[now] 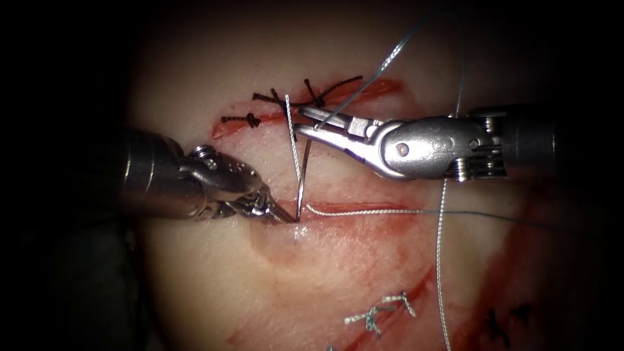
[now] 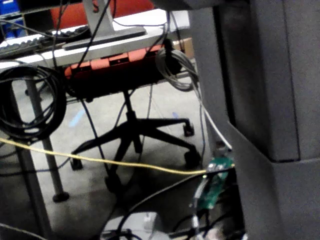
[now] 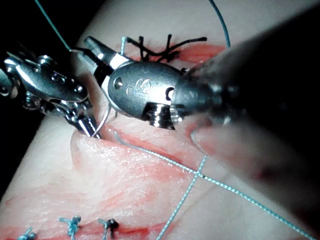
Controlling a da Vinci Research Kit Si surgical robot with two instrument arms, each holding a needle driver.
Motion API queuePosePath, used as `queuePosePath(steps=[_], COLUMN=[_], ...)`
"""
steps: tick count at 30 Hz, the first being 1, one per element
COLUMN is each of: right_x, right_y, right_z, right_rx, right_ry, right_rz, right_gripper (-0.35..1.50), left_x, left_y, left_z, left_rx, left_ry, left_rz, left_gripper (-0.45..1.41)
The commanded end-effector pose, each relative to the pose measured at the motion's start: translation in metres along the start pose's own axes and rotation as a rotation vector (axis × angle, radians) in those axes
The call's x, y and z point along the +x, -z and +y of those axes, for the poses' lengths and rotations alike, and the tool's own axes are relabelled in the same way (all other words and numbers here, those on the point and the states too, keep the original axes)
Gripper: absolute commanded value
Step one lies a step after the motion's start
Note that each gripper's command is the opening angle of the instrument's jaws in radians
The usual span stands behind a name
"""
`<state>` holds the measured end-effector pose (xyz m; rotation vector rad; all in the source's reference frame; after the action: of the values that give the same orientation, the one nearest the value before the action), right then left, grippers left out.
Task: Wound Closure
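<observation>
So the needle (image 1: 298,162) stands almost upright between the two tools, its lower end down in the tissue (image 1: 325,260) at the cut (image 1: 364,209). The right tool (image 1: 304,123) has its jaws parted near the needle's upper end. The left tool (image 1: 283,218) sits at the needle's base, jaws closed, can't tell on what. Thread (image 1: 416,212) trails rightward along the cut.

endoscope: above-front, close | right wrist: closer, sharing tissue (image 1: 338,260)
</observation>
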<state>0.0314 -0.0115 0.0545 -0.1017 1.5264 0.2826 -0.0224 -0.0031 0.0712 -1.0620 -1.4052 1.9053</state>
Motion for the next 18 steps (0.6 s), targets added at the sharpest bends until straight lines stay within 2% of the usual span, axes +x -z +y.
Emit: queuePosePath(steps=[1,13,15,18], right_x=[-0.0002,-0.0008,-0.0008,-0.0008], right_y=[-0.001,-0.001,-0.001,-0.0008], right_z=[0.0,0.0009,0.0009,0.0004], right_rx=[-0.002,-0.013,-0.017,-0.02], right_ry=[-0.001,-0.023,-0.082,-0.263], right_rz=[0.001,-0.002,-0.004,-0.008], right_gripper=[-0.35,-0.35,-0.35,-0.35], left_x=[-0.0001,-0.0001,-0.0001,-0.0001], left_y=[-0.0006,-0.0006,-0.0006,-0.0006], left_z=[-0.0004,-0.0005,-0.0005,-0.0005], left_rx=[-0.001,-0.001,-0.001,-0.001], left_ry=[0.0,-0.001,-0.001,-0.001], left_rz=[-0.001,-0.002,-0.002,-0.002], left_gripper=[-0.45,-0.45,-0.45,-0.45])
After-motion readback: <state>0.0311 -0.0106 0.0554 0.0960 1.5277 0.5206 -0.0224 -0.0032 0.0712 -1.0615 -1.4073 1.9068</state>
